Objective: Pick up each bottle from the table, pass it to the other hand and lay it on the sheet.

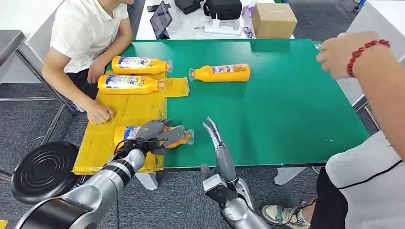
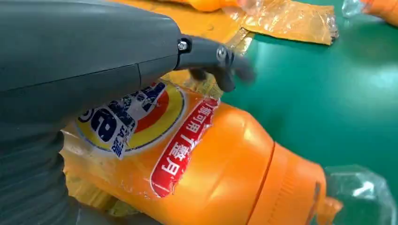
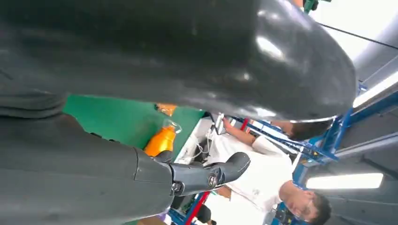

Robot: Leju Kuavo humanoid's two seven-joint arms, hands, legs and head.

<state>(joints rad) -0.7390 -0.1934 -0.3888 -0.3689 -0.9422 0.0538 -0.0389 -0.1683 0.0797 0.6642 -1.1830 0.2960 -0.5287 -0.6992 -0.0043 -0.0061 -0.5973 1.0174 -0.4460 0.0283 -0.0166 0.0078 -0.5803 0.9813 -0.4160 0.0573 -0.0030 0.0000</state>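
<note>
A green table (image 1: 267, 119) carries a yellow sheet (image 1: 129, 112) toward nine o'clock. The left hand (image 1: 155, 135) grips an orange bottle (image 1: 181, 138) lying at the sheet's six o'clock edge. The right hand (image 1: 212, 131) stands empty beside it, fingers extended.

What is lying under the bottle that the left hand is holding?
Under the bottle in the left hand lies the yellow sheet, with the green table beneath its cap end. The bottle already rests on the sheet.
</note>
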